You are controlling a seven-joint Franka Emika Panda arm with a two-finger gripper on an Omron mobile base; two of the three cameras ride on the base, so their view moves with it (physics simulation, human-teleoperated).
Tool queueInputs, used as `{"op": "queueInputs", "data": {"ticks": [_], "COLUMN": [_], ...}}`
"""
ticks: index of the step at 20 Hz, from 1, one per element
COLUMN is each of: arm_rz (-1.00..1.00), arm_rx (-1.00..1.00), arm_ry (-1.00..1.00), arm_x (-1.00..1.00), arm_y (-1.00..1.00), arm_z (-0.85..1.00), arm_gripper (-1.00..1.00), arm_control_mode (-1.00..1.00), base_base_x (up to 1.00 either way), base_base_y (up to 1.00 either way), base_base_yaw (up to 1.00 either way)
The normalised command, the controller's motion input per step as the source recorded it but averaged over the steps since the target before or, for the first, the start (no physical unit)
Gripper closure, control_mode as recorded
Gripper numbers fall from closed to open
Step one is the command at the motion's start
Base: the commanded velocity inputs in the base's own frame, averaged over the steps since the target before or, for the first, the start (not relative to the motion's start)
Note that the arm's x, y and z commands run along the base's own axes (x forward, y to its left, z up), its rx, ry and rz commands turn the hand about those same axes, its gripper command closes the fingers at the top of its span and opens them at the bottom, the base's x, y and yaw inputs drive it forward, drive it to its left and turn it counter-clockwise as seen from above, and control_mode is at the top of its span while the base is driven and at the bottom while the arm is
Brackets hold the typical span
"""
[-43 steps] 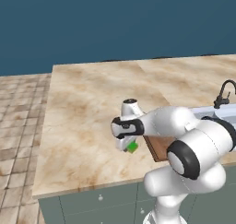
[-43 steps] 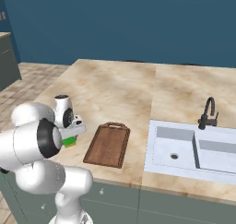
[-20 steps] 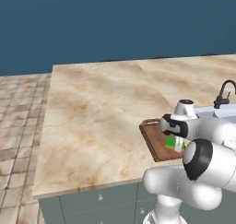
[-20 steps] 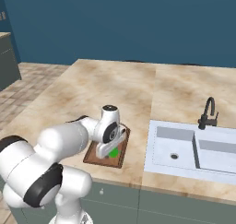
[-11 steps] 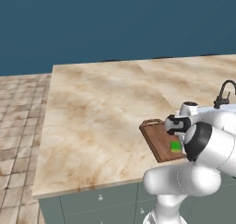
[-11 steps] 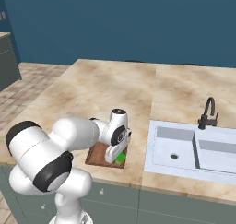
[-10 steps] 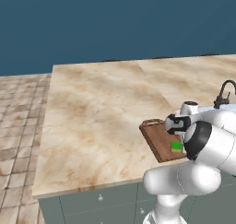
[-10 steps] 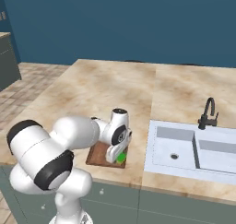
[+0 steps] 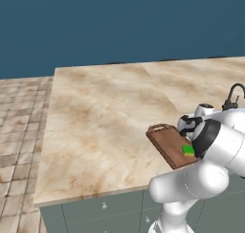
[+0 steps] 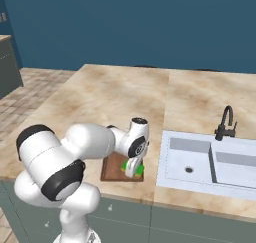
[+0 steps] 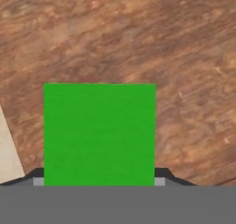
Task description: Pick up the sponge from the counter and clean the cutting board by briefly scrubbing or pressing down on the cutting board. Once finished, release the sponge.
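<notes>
The green sponge [image 11: 99, 133] lies flat against the dark reddish-brown cutting board [image 11: 138, 43], and my gripper [image 11: 99, 179] is shut on it, one dark fingertip at each side. From the left base view, the sponge [image 9: 188, 150] sits at the near end of the cutting board [image 9: 165, 140], with the handle loop at the far end. In the right base view the gripper [image 10: 132, 168] points down onto the board [image 10: 111, 170], with green showing on both sides of the hand. The beige counter [image 9: 105, 112] carries the board near its front edge.
A white sink [image 10: 210, 159] with a dark faucet [image 10: 226, 122] lies just right of the board. The counter's front edge runs close below the board. Brown tiled floor [image 9: 21, 131] is off to the left.
Over two seconds the arm carried the sponge from the counter left of the board onto the board's near right end. In the last half second it has barely shifted.
</notes>
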Motion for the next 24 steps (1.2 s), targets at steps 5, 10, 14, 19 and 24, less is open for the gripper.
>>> {"op": "queueInputs", "data": {"ticks": [5,10,14,19,24], "arm_rz": [0.13,0.14,0.16,0.15,0.11], "arm_rx": [0.02,0.07,0.04,0.02,0.0], "arm_ry": [-0.14,-0.07,0.0,0.0,0.0], "arm_x": [0.08,0.63,0.9,0.94,0.87], "arm_y": [-0.05,0.01,0.08,0.21,0.37], "arm_z": [-0.16,-0.08,-0.02,-0.07,-0.08], "arm_gripper": [1.0,1.0,1.0,1.0,1.0], "arm_control_mode": [-1.0,-1.0,-1.0,-1.0,-1.0], "base_base_x": [0.0,0.0,0.0,0.0,0.0], "base_base_y": [0.0,0.0,0.0,0.0,0.0], "base_base_yaw": [0.0,0.0,0.0,0.0,0.0]}}
